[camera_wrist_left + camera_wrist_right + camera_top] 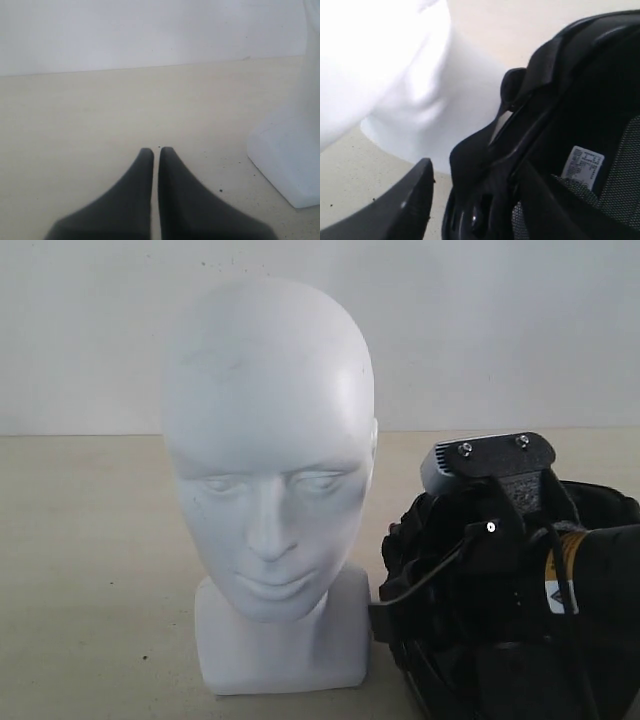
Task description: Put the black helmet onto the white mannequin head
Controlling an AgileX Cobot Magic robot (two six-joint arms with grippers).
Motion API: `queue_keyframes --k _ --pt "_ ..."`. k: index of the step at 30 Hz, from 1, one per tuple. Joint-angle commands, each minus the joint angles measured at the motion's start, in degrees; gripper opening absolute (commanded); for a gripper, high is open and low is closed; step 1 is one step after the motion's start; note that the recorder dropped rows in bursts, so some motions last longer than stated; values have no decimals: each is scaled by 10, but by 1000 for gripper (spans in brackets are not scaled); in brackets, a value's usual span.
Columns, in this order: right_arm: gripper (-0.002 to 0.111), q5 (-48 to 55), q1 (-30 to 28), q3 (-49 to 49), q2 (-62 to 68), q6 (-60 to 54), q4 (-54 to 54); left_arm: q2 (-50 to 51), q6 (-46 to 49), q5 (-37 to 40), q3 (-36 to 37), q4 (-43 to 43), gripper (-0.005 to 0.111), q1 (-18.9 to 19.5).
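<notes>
The white mannequin head (265, 440) stands upright on its block base in the middle of the table, facing the exterior camera. To its right lies the black helmet (405, 550), opening turned up, dark padding and mesh lining showing (580, 100). My right gripper (476, 167) is open and straddles the helmet's rim: one finger (412, 200) is outside with a gap to the rim, the other (540, 200) is inside the shell. In the exterior view the right arm's wrist (495, 480) covers the gripper itself. My left gripper (156, 150) is shut and empty, low over the table near the head's base (290, 155).
The beige table (90, 570) runs back to a plain white wall (500, 330). The helmet sits close against the mannequin's base (405, 135). A black cable (425, 580) loops off the right wrist.
</notes>
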Motion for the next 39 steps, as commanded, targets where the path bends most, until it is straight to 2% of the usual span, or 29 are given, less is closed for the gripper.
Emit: queue_keyframes --k 1,5,22,32,35,39 --pt "53 -7 20 -1 1 4 1 -2 1 -2 1 -3 5 1" --pt "69 1 27 -1 1 12 10 -2 1 -2 1 -3 5 1" --pt "69 -35 25 -12 96 35 3 -2 1 -2 1 -3 5 1" --pt "68 -25 -12 -18 111 41 0 -2 1 -2 1 -3 5 1" --pt "60 -11 -14 -18 111 42 0 -2 1 -2 1 -3 5 1" --pt "37 15 -14 -18 111 40 0 -2 1 -2 1 -3 5 1"
